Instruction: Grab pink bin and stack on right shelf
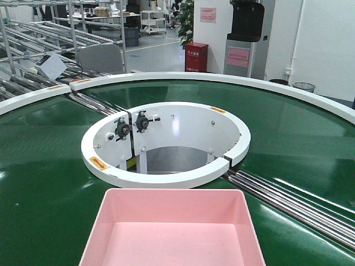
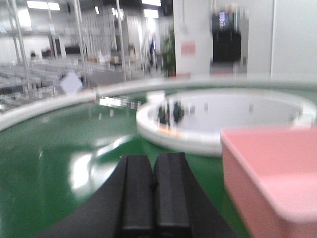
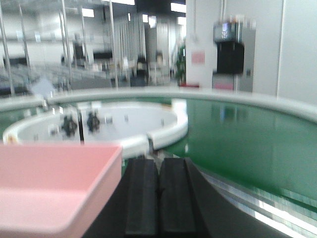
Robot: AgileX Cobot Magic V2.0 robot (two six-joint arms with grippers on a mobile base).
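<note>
Pink bin (image 1: pixel 172 244) sits on the green conveyor belt (image 1: pixel 44 183), at the near edge of the front view, just in front of the white ring (image 1: pixel 166 178). Left gripper (image 2: pixel 153 191) and right gripper (image 3: pixel 158 193) are both pinched closed on nothing, one on either side of it.

A bright factory hall with white walls (image 1: pixel 327 39) and a pale glossy floor (image 1: pixel 161 55) holds metal racks (image 1: pixel 33 33) on the left, a red cabinet (image 1: pixel 196 57) near a potted plant (image 1: pixel 186 19), a black-topped dispenser (image 1: pixel 246 27), a pink notice (image 1: pixel 208 15), a waste bin (image 1: pixel 303 87) and strip lights (image 2: pixel 39 5) overhead.
</note>
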